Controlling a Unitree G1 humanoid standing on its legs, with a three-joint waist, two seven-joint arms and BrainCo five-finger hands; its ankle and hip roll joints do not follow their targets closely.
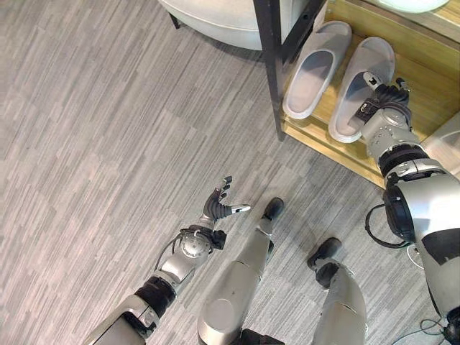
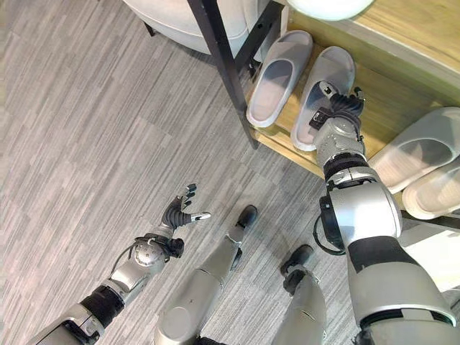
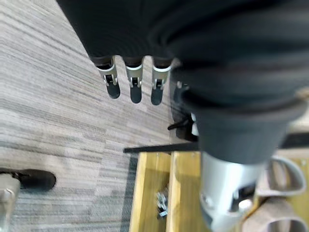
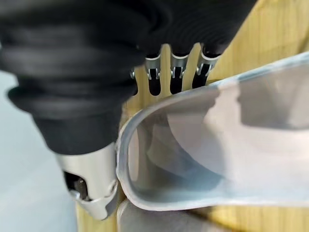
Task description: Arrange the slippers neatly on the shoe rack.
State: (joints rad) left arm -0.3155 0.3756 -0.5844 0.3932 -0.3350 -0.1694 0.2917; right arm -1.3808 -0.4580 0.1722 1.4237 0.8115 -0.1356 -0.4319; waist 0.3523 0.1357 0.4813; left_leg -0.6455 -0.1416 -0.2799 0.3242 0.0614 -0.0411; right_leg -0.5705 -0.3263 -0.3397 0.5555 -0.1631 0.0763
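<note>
Placement looked nearly done: 2 grey slippers [image 1: 338,75] lay side by side on the wooden shoe rack [image 1: 424,93]. The right hand [image 1: 388,97] rested open against the rim of the right one; a push closer to the left one seemed next. Room was tight beside the black post [image 1: 272,65]. The left hand [image 1: 219,203] hung loosely spread over bare floor [image 1: 108,144].

Right hand [image 2: 343,108] rests on right slipper [image 2: 329,90] on shoe rack [image 2: 392,100]; left hand [image 2: 179,210] hangs over floor [image 2: 86,129].
</note>
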